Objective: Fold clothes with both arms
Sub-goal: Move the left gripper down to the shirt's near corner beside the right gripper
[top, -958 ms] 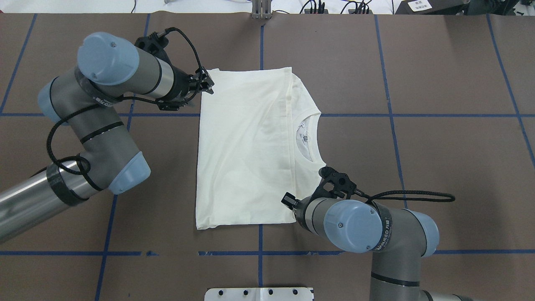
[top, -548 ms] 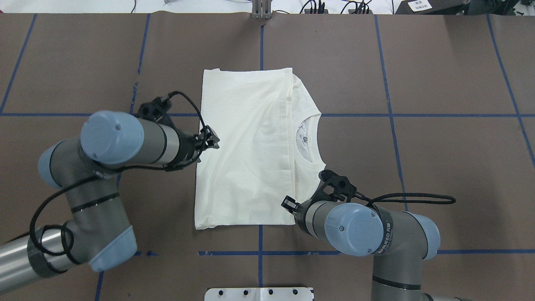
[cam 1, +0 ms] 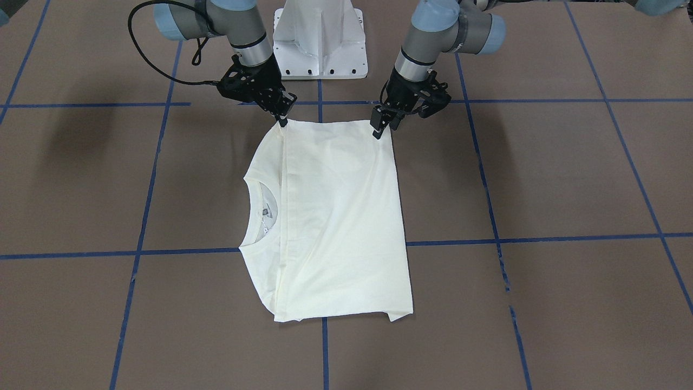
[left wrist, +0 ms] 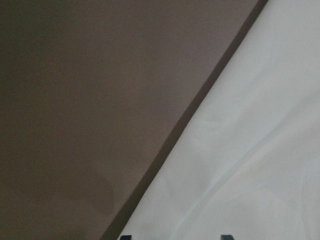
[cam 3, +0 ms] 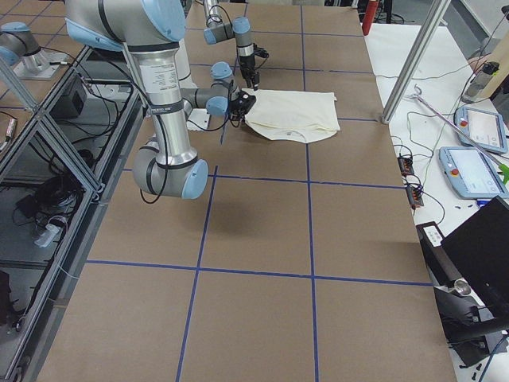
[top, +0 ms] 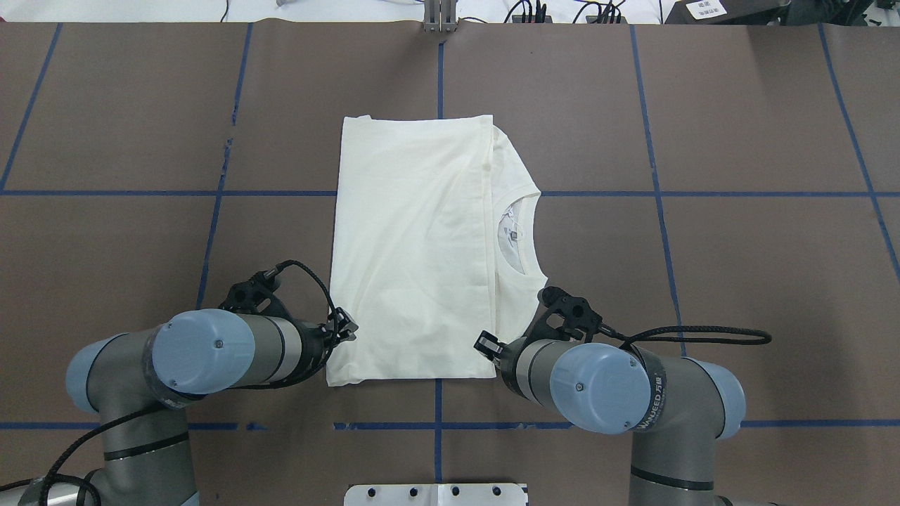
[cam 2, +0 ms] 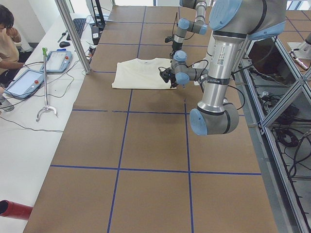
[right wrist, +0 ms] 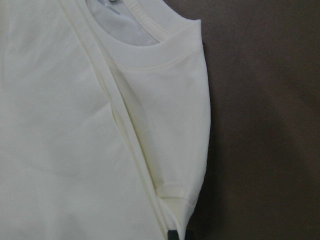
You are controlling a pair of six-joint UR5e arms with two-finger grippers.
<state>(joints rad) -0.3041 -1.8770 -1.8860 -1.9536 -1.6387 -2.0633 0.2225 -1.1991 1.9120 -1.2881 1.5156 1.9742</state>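
The cream-white shirt [top: 415, 246] lies folded flat on the brown table, plain side up, with its ribbed neck [top: 524, 232] to the right. The cat print is hidden. My left gripper [top: 346, 327] is open and low over the shirt's near-left corner; it also shows in the front view [cam 1: 380, 129]. In the left wrist view its tips stand apart over the cloth [left wrist: 250, 150]. My right gripper [cam 1: 282, 121] is shut on the shirt's near-right corner, by the folded sleeve edge [right wrist: 175, 200]. In the overhead view the wrist partly hides it.
The white pedestal base [cam 1: 319, 38] stands just behind both grippers. Blue tape lines [top: 654, 193] cross the brown table cover. A thin metal grabber stick [cam 2: 46, 87] and tablets lie on the side bench with an operator.
My left arm has swung from the shirt's far-left corner, along its left edge, to the near-left corner. The right arm and the shirt have stayed where they were.
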